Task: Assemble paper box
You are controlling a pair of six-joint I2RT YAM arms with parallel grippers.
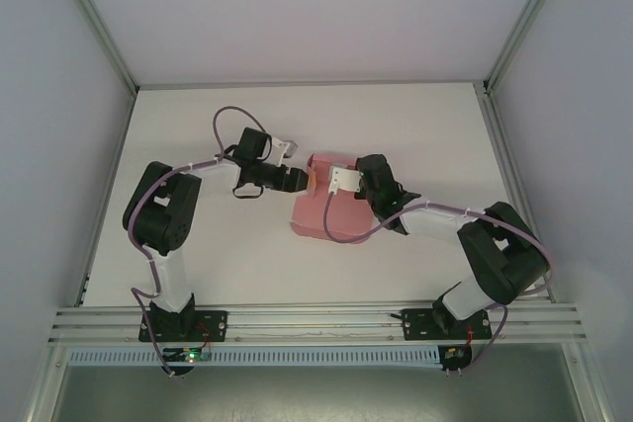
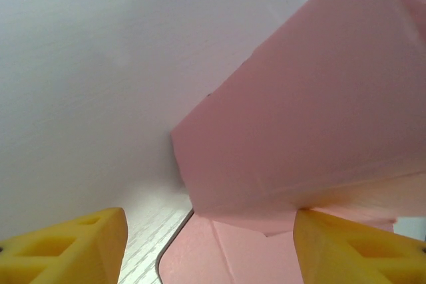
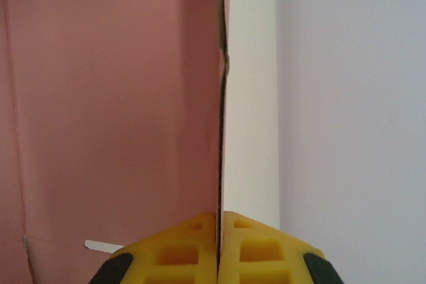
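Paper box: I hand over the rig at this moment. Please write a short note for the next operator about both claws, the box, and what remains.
The left claw is open, with the pink card just ahead between its fingers; nothing is gripped.
The right claw is shut on a thin edge of the paper box.
The box lies mid-table between the two claws.
Done: one panel is raised; a flap lies flat on the table.
Left: fold up and tuck the other flaps; the box does not look closed yet.

The paper box [image 1: 321, 214] lies mid-frame on the table [image 1: 198, 126]. The left tool [image 1: 307, 181] is at its upper-left edge, and the right tool [image 1: 334, 183] is over its upper part.
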